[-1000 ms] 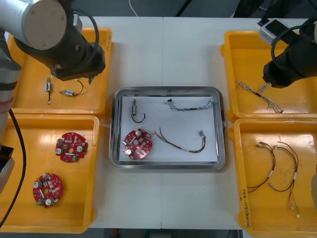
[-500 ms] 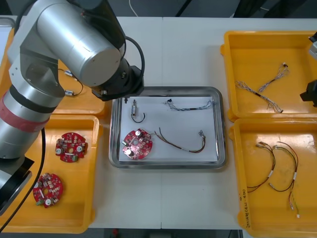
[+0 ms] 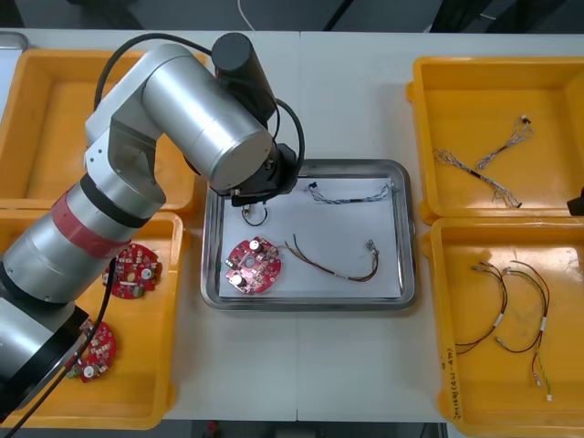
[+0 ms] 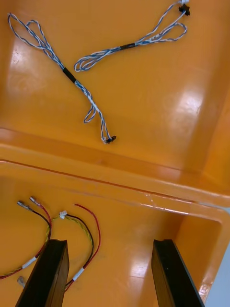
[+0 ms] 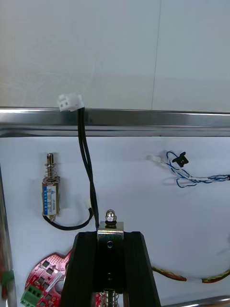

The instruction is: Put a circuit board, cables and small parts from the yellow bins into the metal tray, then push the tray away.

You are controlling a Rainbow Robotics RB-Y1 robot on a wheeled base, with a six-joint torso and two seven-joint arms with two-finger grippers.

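Over the tray [image 3: 407, 228], left claw [image 5: 110, 236] clamps metal part [image 5: 110, 223].

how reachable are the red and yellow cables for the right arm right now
Probably yes: its jaws stand open right above the red and yellow cables, which lie uncovered in the yellow bin.

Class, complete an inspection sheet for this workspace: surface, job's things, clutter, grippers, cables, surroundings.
Surface: light table, four yellow bins, metal tray white inside.
Job's things: tray holds circuit board and loose small metal part; spare boards in left bin.
Clutter: nothing seen.
Grippers: left gripper over tray, shut on held small metal part; right gripper open above right bins.
Cables: blue and white cable and red and yellow cable in tray; bin cables at right.
Surroundings: dark floor beyond the table.
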